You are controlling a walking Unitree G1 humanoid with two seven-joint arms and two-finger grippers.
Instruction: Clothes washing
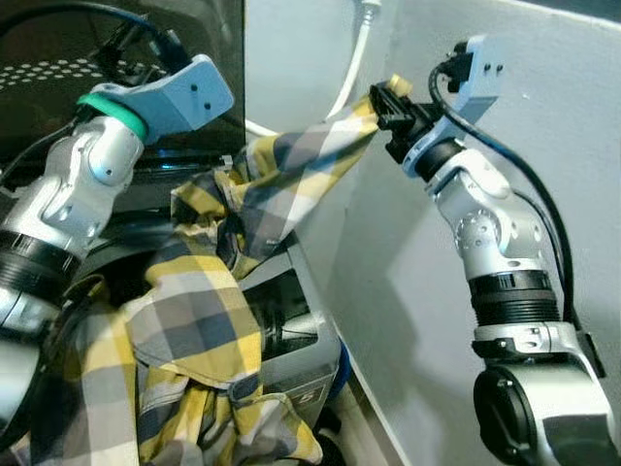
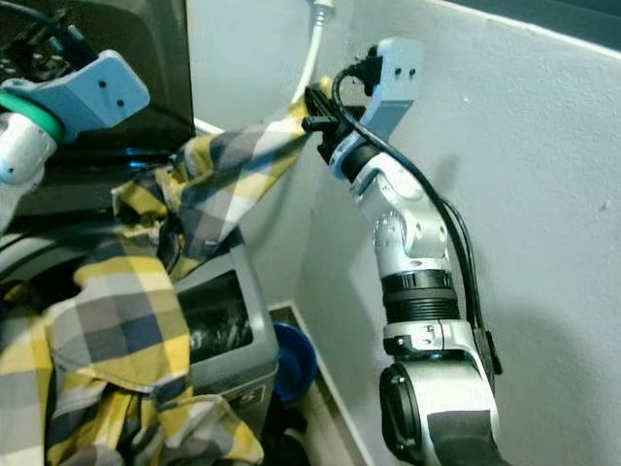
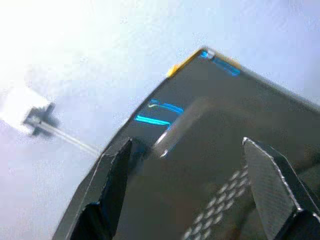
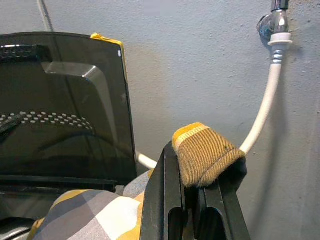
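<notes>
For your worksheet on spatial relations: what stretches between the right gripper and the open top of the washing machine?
The plaid shirt: the right gripper pinches one end, and the cloth runs down in the left eye view to the washing machine, bunched over its opening.

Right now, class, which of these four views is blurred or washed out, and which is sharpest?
Left wrist view: soft and blurred, its upper left washed out by glare, with the open left gripper before the dark lid. Right wrist view: sharpest, the right gripper pinching the plaid shirt crisply. Eye views: fairly clear, slightly soft.
</notes>
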